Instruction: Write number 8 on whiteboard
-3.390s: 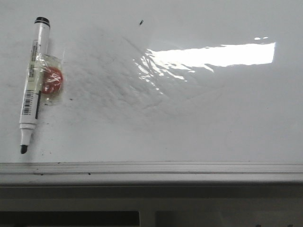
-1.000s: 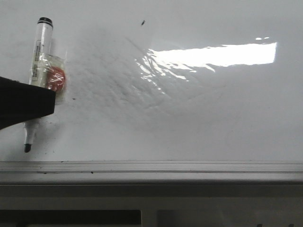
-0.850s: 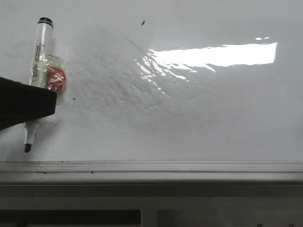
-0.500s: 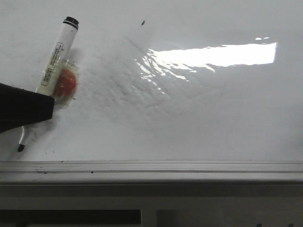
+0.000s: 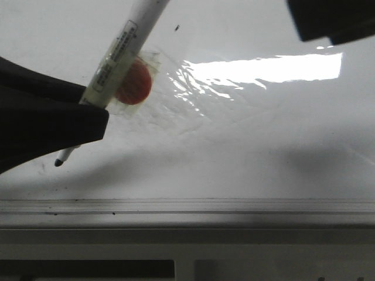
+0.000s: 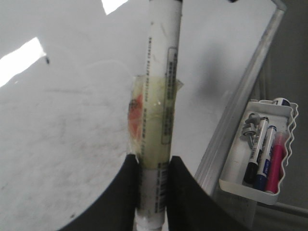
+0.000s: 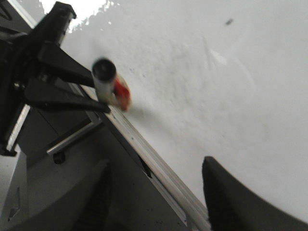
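Observation:
The whiteboard (image 5: pixel 246 146) is glossy white with faint grey smudges and a grey frame edge along its near side. No figure 8 shows on it. My left gripper (image 6: pixel 154 166) is shut on a white marker (image 6: pixel 162 86) with a red disc taped to its barrel; in the front view the marker (image 5: pixel 120 52) is tilted, its black tip (image 5: pixel 58 162) low over the board at the left. The left gripper's body (image 5: pixel 41 120) fills the left edge. My right gripper (image 7: pixel 156 192) is open and empty over the board's frame; part of it (image 5: pixel 331 17) shows at the top right.
A small dark speck (image 5: pixel 176 27) sits on the board at the far centre. A bright window reflection (image 5: pixel 263 69) lies on wrinkled film. In the left wrist view a white tray (image 6: pixel 262 154) with several markers hangs beside the board's frame (image 6: pixel 236 110).
My left gripper took hold of the marker, lifted it off the board and tilted it, moving right. The right gripper has come into view at the top right.

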`<state>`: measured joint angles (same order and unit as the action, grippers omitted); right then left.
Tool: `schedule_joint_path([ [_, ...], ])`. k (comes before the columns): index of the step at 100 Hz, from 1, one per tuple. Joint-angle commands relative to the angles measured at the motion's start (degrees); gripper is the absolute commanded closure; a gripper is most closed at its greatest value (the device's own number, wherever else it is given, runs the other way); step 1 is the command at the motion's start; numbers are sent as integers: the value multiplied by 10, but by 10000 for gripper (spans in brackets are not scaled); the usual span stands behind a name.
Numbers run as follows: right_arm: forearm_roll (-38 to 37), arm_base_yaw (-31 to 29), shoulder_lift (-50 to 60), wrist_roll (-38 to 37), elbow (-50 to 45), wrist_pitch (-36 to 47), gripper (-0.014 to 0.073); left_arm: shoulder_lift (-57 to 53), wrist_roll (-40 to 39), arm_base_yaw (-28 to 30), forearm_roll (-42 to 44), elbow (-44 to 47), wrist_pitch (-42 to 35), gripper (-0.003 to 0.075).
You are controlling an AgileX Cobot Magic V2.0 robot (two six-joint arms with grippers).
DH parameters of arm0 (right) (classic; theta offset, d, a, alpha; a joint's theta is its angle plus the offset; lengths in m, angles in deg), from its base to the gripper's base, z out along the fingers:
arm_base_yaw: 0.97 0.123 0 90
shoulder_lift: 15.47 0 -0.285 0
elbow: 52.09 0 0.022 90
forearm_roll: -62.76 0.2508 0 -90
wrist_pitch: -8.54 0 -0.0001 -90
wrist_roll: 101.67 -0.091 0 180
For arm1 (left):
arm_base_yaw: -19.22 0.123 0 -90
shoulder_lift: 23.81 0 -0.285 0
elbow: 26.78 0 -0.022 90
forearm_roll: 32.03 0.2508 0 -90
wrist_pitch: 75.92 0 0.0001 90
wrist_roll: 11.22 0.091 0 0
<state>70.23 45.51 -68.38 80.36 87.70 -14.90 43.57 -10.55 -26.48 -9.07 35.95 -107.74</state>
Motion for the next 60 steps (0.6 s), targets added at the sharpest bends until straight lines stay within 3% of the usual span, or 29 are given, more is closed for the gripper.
schedule_joint_path([
  [1,4,19,-37,7,38,76,230,-3,-7,-1,23,-24,-55,741],
  [46,24,57,-190,1,137,114,236,-2,-7,-1,26,-26,-63,741],
  [60,45,57,-204,0,138,101,417,-2,-7,-1,24,-26,-63,740],
])
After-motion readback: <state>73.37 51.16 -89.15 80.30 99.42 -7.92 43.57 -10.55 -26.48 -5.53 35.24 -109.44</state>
